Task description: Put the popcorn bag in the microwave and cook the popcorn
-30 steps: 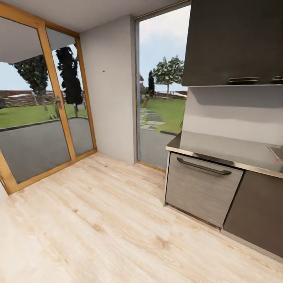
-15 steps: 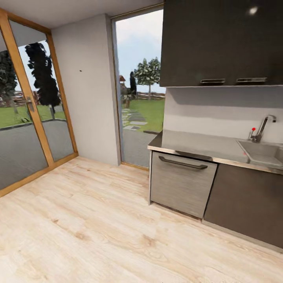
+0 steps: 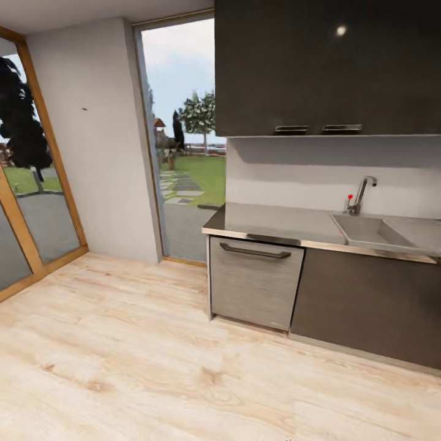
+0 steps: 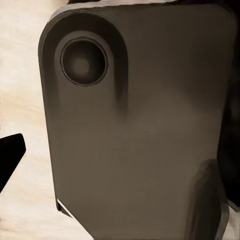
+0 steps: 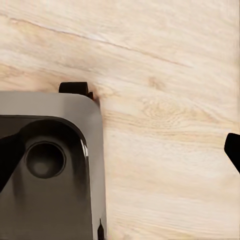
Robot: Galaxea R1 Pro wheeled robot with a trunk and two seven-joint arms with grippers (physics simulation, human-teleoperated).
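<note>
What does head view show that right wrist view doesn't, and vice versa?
Head view: the kitchen, with steel countertop, sink, faucet, dark upper cabinets, a handled steel front under the counter, and a glass door to the garden. Right wrist view: a dark grey robot body part from close above the floor. Shared: the light wood floor.

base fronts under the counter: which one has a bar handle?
The light brushed-steel front at the countertop's left end, dark bar handle across its top. The dark front beside it, below the sink, shows none.
</note>
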